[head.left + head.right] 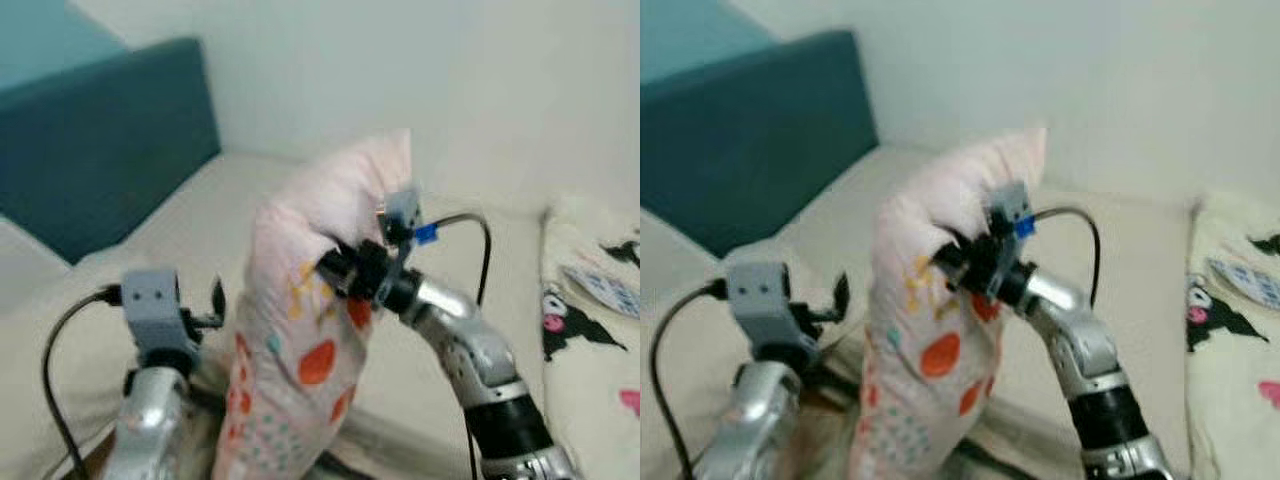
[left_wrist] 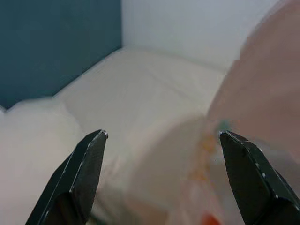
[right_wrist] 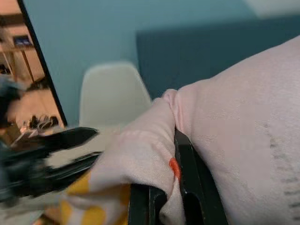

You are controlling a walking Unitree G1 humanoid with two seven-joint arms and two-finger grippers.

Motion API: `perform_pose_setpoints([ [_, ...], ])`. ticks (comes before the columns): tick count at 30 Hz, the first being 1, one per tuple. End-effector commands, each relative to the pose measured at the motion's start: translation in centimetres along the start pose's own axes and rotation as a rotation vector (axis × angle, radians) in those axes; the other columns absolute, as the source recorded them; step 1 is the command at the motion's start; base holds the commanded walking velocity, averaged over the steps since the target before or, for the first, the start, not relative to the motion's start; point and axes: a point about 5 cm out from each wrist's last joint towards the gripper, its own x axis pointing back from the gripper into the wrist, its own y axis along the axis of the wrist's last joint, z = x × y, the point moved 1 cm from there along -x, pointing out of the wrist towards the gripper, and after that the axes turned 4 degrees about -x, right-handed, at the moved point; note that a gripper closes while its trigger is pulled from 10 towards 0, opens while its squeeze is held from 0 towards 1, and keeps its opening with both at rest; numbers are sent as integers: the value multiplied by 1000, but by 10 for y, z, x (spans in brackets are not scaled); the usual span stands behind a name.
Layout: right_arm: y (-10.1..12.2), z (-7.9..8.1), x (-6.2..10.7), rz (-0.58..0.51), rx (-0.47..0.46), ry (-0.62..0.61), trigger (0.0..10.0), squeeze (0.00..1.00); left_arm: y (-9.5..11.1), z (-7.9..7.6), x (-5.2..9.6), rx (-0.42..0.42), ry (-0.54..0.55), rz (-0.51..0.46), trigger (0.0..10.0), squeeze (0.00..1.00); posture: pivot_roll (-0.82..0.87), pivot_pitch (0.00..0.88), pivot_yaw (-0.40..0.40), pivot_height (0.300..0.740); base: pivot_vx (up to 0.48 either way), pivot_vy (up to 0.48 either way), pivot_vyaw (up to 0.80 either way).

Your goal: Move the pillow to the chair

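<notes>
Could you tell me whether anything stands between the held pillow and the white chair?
Nothing visible does. The right gripper is clamped on the pillow, and in the right wrist view the white chair stands beyond it, its seat partly hidden by the pillow.

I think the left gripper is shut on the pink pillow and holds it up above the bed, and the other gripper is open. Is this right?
Not quite: the right gripper is shut on the pink pillow and holds it up above the bed; the left gripper is the open one. The right wrist view shows the pinch.

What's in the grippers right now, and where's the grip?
The right gripper pinches a fold of the pink patterned pillow on its upper side. The left gripper is open beside it, holding nothing.
</notes>
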Motion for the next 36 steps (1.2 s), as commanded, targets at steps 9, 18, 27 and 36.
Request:
perform_pose_setpoints([
  [9, -18, 7, 8, -44, -103, -77, 0, 0, -1, -5, 6, 5, -57, -8, 10000, 0, -25, 0, -60, 723, 0, 0, 800],
  [18, -19, 9, -3, -68, -151, -57, 0, 0, 1, -7, -1, 16, -101, -54, 10000, 0, -12, 0, -58, 723, 0, 0, 800],
  [27, -20, 14, -4, -74, -168, -15, 0, 0, 2, -8, 1, 9, -114, -68, 10000, 0, -11, 0, -56, 723, 0, 0, 800],
  [36, -19, 15, -4, -79, -175, -9, 0, 0, 2, -10, 3, -13, -130, -81, 10000, 0, -9, 0, -55, 723, 0, 0, 800],
])
